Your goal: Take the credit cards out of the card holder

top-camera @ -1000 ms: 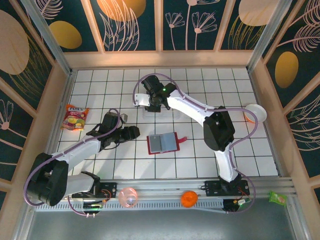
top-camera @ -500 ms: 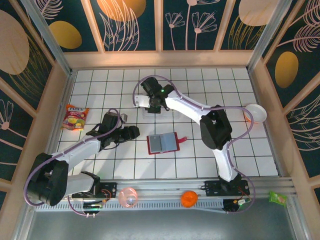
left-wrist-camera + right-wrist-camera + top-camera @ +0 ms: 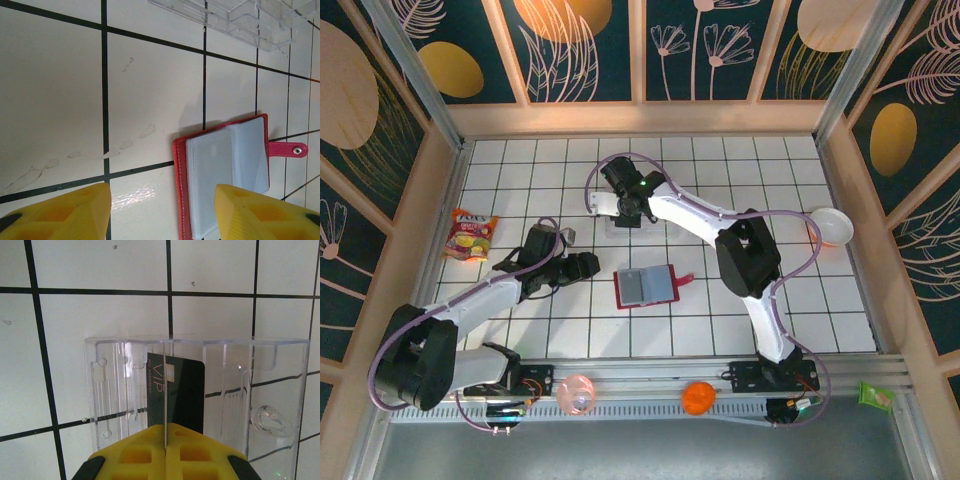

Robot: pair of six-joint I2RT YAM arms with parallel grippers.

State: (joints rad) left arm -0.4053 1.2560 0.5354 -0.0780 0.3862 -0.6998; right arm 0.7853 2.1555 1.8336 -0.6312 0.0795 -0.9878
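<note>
Right gripper point(image 3: 164, 434) sits low over the clear tray point(image 3: 280, 371) at the far side, fingers pressed together. A thin pale edge runs up from between them, maybe a card held edge-on for dropping in, cannot tell for sure. One of the credit cards point(image 3: 180, 390), black, already lies flat in that tray. The card holder point(image 3: 225, 175) lies open mid-table with grey pockets up, and the left gripper point(image 3: 162, 200) hovers just beside it, spread wide and empty, probably ready to pin it
</note>
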